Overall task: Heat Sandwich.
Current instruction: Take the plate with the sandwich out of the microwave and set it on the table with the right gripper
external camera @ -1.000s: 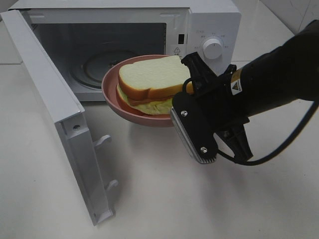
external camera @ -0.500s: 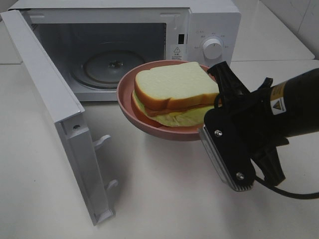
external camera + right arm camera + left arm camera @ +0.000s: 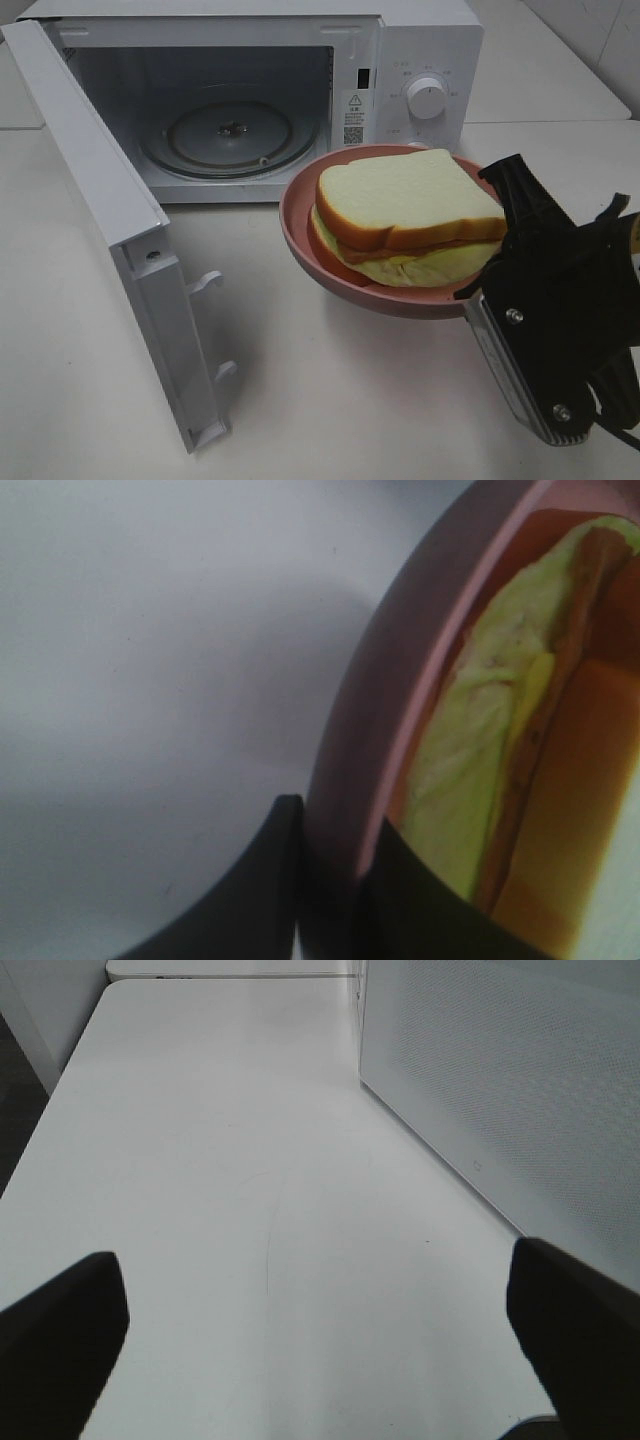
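Exterior high view: your right gripper [image 3: 492, 268] is clamping the rim of the pink plate [image 3: 300, 225] from the right side, holding it off the bench [image 3: 330, 400] in front of the microwave [image 3: 250, 90]. The sandwich [image 3: 410, 215] is sitting on that plate, roughly level, toast on top and yellow-green layer showing underneath. The microwave door [image 3: 110, 230] is standing wide open to the left, and the glass turntable [image 3: 230, 135] inside is bare, so the plate is not in the cavity at this moment. The rim grip is keeping the jaws clear of the food and letting the plate move flat away from the microwave.

Left wrist view: your left gripper [image 3: 320, 1335] is gaping wide with nothing between its dark fingertips [image 3: 60, 1320], hanging over bare bench just beside the microwave's open door. It looks parked out of the way.

Right wrist view: the jaws are pinching the plate rim, one on each face, with the sandwich's filling edge just inside. The grip looks thin, so you are risking tilt if you are moving fast.
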Motion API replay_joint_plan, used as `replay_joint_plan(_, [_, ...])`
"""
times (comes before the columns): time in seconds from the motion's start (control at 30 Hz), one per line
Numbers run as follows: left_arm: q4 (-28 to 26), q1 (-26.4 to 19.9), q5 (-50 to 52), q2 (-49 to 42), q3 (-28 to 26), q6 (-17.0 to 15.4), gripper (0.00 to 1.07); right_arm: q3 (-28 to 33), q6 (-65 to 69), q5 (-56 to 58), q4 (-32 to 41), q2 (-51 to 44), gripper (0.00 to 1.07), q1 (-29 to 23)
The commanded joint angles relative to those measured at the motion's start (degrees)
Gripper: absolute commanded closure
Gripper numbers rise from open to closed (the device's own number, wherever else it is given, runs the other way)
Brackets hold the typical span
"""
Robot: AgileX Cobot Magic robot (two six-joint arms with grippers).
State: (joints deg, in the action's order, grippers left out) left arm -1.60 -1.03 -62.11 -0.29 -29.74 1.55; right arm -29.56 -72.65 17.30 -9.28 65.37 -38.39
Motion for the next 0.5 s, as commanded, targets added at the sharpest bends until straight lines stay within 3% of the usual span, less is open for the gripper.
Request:
replay_joint_plan(0.03, [-0.11, -0.11, 0.86, -0.92, 0.11, -0.06, 0.09, 0.92, 6.25, -0.52, -5.39, -2.12, 1.07, 0.29])
replay_joint_plan(0.5, [-0.11, -0.11, 0.86, -0.92, 0.11, -0.06, 0.09, 1.09, 32.77, 6.70, -20.97, -2.06, 1.07, 0.29])
